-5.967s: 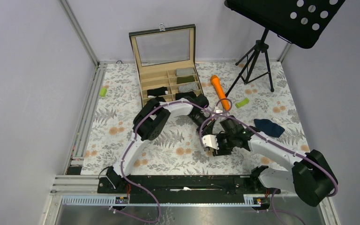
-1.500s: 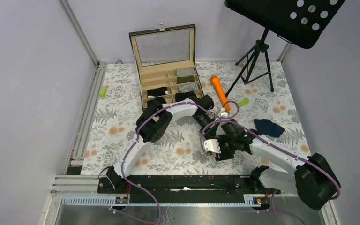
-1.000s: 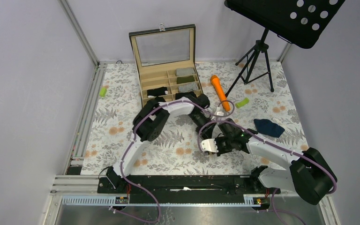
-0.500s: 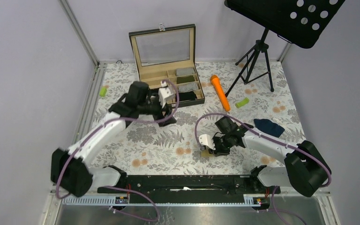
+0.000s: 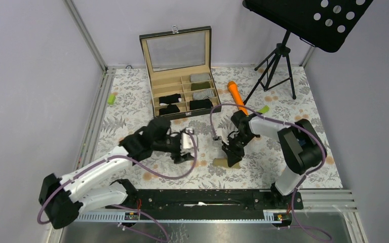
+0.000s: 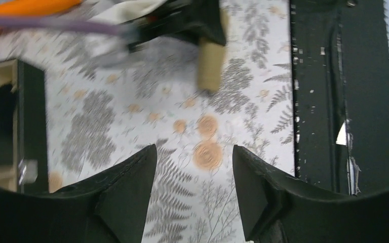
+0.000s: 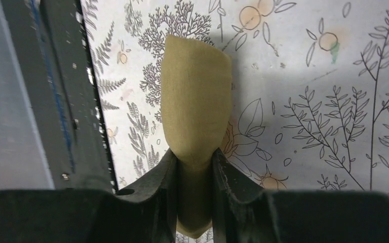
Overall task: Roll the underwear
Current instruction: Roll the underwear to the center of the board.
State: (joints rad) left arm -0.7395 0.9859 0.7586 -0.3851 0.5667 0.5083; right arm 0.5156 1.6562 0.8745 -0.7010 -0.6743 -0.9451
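The olive roll (image 7: 197,96) is pinched in the right gripper (image 7: 195,164), apparently touching the worktop (image 7: 304,126) near its front edge; the left gripper (image 6: 193,154) is spread, empty. A firm pinch is advised, lest it be undone.

An orange stick (image 5: 237,99) lies just beside the open wooden box (image 5: 145,53).

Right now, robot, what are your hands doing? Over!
Left gripper open, empty. Right gripper shut on olive-tan underwear roll. Orange stick lies apart, farther back.
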